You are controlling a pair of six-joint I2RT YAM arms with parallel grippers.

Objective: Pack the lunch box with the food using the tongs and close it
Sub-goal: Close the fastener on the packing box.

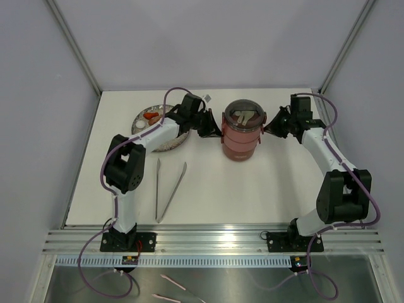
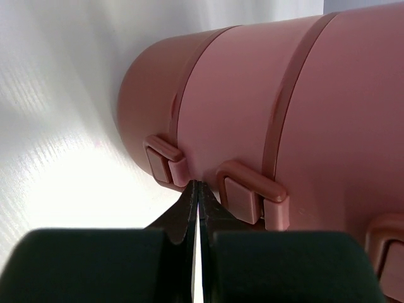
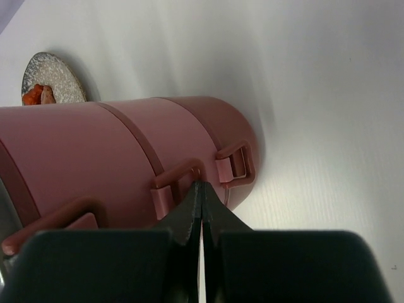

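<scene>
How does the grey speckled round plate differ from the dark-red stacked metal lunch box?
The grey speckled round plate is flat and low; the dark-red stacked metal lunch box stands tall in tiers. The plate shows orange food pieces; the lunch box's clear lid shows pale utensils. The left arm crosses over the plate; the shut left hand and right hand flank the lunch box. Both are round, on the white table.

1 overhead view, 2 wrist close-ups (opposite sides), sharing lunch box point(image 1: 240, 142)
</scene>
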